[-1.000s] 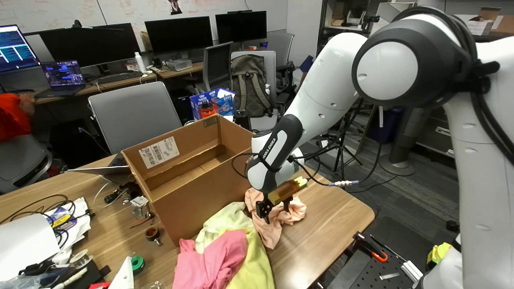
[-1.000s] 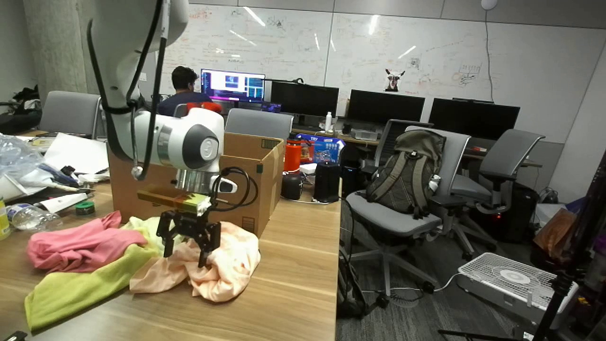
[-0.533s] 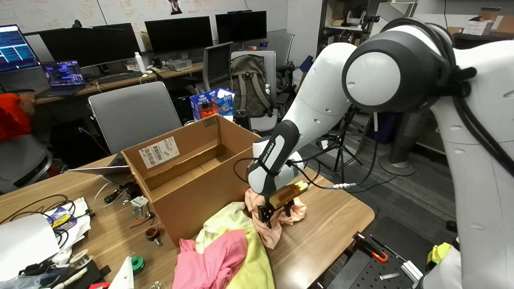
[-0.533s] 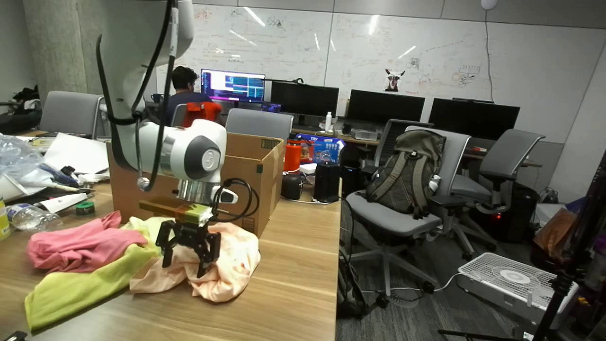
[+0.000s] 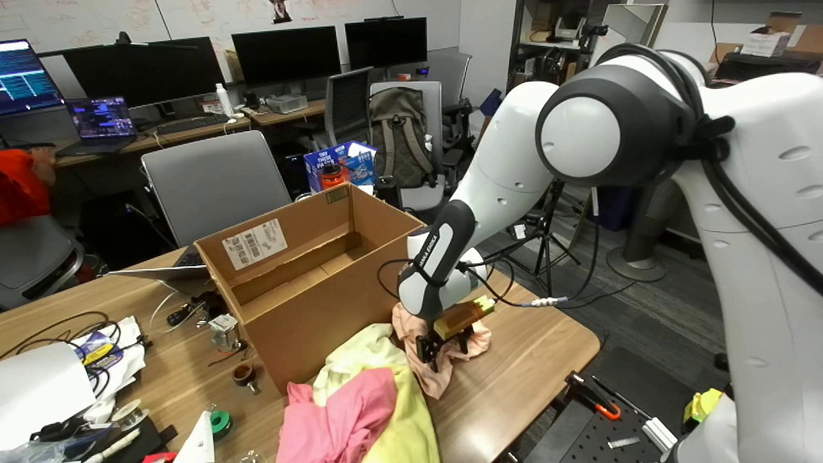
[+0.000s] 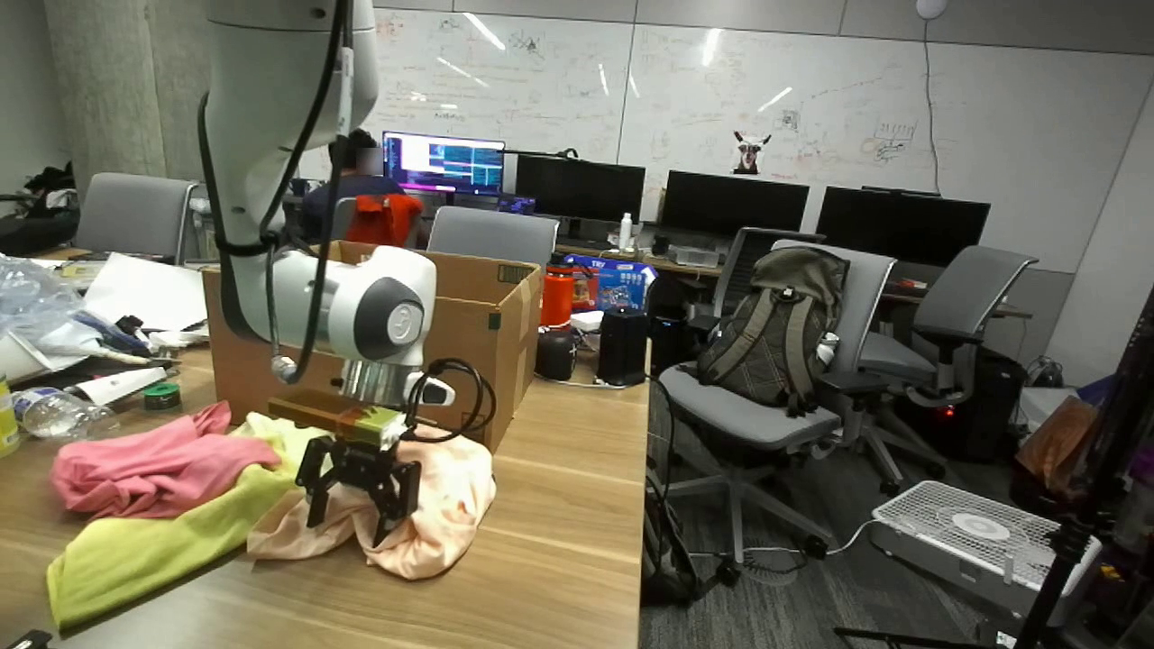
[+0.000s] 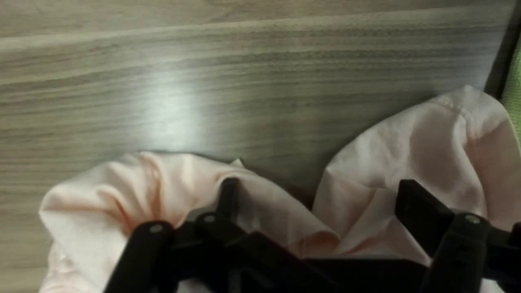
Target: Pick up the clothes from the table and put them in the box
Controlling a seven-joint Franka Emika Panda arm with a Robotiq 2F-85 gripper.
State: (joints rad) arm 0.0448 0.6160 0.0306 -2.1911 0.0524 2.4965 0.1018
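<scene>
A peach cloth (image 6: 455, 491) lies crumpled on the table in front of the cardboard box (image 5: 321, 315). A pink cloth (image 5: 341, 411) lies on a yellow-green cloth (image 5: 408, 427) beside it. My gripper (image 6: 350, 530) is open over the peach cloth, fingers pointing down, with its tips at the cloth's folds. In the wrist view the open gripper (image 7: 318, 187) has folds of peach cloth (image 7: 281, 203) between its wide-apart fingers. The left fingertip seems to press into a fold. Whether the tips touch the table is hidden. The box is open at the top; the inside that shows holds no clothes.
The table (image 5: 533, 360) ends in an edge near the peach cloth. The box wall stands close behind my gripper. A green tape roll (image 5: 220, 422), small parts, cables and papers (image 5: 45, 379) lie on the table beside the box. An orange bottle (image 6: 557, 296) stands behind the box.
My gripper has moved down onto the peach cloth, its fingers staying open. The clothes and the box have not visibly moved.
</scene>
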